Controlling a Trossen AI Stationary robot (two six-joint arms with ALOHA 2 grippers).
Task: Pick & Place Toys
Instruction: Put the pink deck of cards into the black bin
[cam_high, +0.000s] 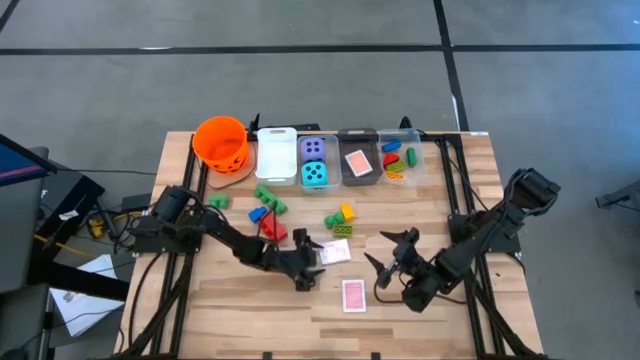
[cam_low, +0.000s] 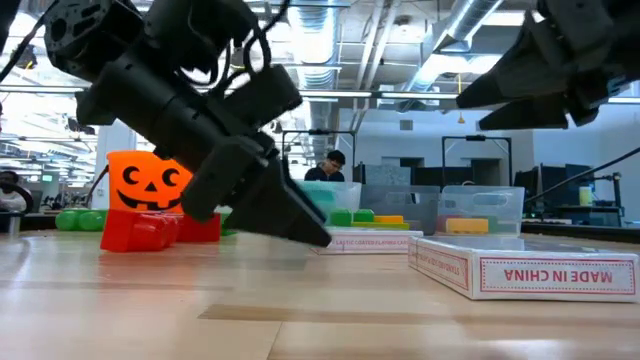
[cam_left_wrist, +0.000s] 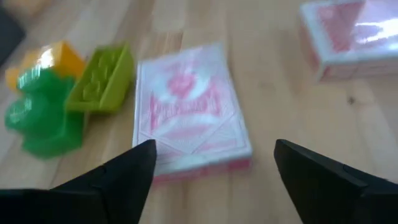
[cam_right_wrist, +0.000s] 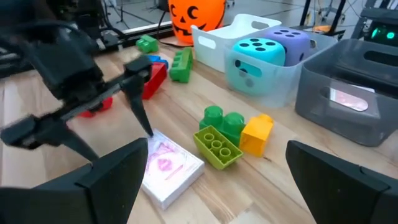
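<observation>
A pink-backed card pack (cam_high: 336, 250) lies flat on the table's middle (cam_left_wrist: 189, 115). My left gripper (cam_high: 312, 265) is low at its left end, open, with one finger on either side of that end (cam_left_wrist: 214, 168). My right gripper (cam_high: 392, 262) hovers open to the pack's right, above the table (cam_right_wrist: 217, 186). A second card pack (cam_high: 354, 295) lies nearer the front edge. A cluster of green, lime and yellow bricks (cam_high: 340, 217) sits just behind the first pack. Red, blue and green bricks (cam_high: 268, 215) lie farther left. My left gripper comes at the pack slanting down from the table's left. One fingertip (cam_left_wrist: 146, 155) stands right at the pack's long edge (cam_left_wrist: 140, 134). Whether it touches, I cannot tell. The pack lies flat on the wood.
Along the far edge stand an orange pumpkin bucket (cam_high: 222, 140), a white bin (cam_high: 277, 155), a bin with a purple and a teal die (cam_high: 315, 165), a bin with a card (cam_high: 358, 160) and a bin with bricks (cam_high: 398, 155). Bare wood lies near the front left.
</observation>
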